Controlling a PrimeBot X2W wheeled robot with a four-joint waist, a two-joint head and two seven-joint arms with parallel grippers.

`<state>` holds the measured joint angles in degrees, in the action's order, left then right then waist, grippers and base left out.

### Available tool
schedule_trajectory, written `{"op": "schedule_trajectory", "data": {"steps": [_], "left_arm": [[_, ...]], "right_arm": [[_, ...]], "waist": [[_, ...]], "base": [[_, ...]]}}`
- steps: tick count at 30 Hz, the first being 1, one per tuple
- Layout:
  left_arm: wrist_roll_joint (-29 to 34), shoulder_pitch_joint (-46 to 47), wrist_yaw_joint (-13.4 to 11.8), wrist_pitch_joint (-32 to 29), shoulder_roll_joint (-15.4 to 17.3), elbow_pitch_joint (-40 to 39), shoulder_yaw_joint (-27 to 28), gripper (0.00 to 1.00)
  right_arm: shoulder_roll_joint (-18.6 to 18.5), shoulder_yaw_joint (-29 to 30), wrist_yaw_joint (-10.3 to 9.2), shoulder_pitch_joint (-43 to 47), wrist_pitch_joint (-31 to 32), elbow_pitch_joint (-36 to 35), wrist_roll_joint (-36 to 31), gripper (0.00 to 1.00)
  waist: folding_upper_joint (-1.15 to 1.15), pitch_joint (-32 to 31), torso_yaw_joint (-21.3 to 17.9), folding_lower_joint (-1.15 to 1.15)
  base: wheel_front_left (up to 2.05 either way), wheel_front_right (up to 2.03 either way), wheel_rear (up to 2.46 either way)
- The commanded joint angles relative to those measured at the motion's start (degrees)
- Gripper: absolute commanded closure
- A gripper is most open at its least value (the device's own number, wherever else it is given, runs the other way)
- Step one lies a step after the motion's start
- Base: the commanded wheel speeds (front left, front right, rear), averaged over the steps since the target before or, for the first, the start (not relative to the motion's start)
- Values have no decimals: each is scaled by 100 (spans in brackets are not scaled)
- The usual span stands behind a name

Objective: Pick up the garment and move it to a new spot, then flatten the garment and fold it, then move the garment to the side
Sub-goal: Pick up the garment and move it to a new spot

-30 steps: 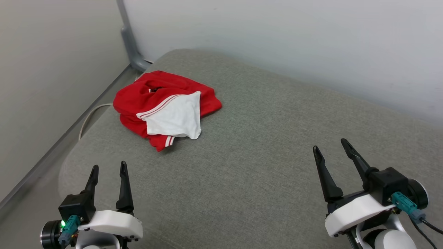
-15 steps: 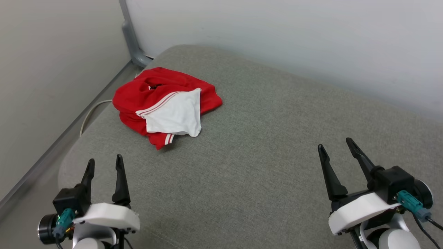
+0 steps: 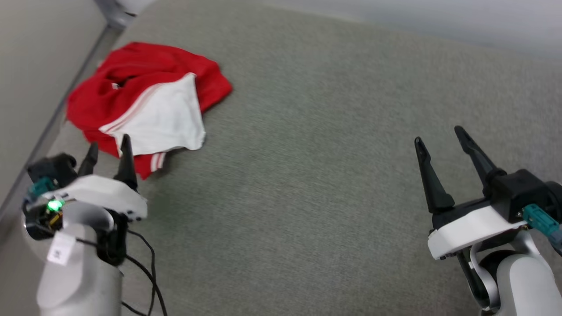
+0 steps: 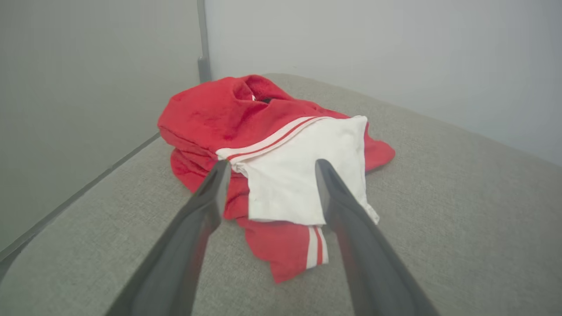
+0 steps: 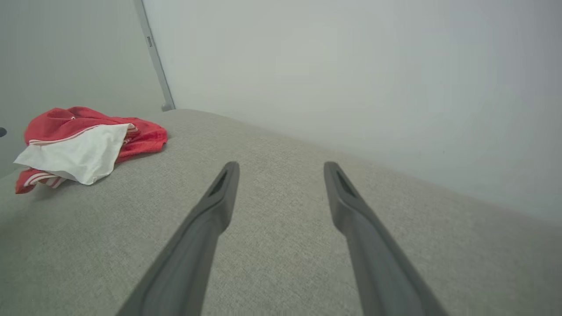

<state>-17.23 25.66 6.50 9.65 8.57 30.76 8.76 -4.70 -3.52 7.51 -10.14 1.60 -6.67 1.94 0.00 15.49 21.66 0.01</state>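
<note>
The garment (image 3: 145,94) lies crumpled at the far left of the grey cushion (image 3: 307,175), red with a white sleeve panel on top and striped trim at its near edge. My left gripper (image 3: 109,147) is open and empty, its fingertips just short of the garment's near edge. Along its fingers the left wrist view shows the garment (image 4: 281,166) close ahead, with the left gripper (image 4: 270,164) spread in front of the white panel. At the lower right my right gripper (image 3: 439,136) stands open and empty, far from the garment (image 5: 88,140), with the right gripper (image 5: 281,164) over bare cushion.
A pale wall (image 5: 351,66) runs behind the cushion. A grey metal post (image 4: 203,44) stands in the corner just beyond the garment. The cushion's left edge (image 3: 39,145) drops off beside my left arm.
The head camera has tilted down and the whole picture shifted. My left gripper has moved forward toward the garment's near edge. The garment lies as before.
</note>
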Motion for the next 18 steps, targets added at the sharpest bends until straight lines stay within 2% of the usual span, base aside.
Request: {"op": "schedule_trajectory", "data": {"steps": [1, 12, 16, 18], "left_arm": [[-122, 264, 37, -168, 125, 168, 11, 0], [-893, 1568, 93, -2165, 1534, 1173, -204, 0], [-1157, 1709, 93, -3172, 1858, 1559, -314, 0], [-1370, 1584, 94, -3820, 1821, 1922, -323, 0]], "right_arm": [[-28, 18, -4, -134, -25, -15, 36, 0], [-24, 5, -4, -547, -236, 111, 94, 0], [-17, -61, -4, -670, -289, 165, 115, 0], [11, -74, -4, -732, -327, 237, 157, 0]], "waist": [[0, 592, -518, -1], [0, 1337, -1103, -1], [0, 1523, -1252, -1], [0, 1610, -1344, -1]], "base": [[0, 0, 0], [0, 0, 0], [0, 0, 0], [0, 0, 0]]}}
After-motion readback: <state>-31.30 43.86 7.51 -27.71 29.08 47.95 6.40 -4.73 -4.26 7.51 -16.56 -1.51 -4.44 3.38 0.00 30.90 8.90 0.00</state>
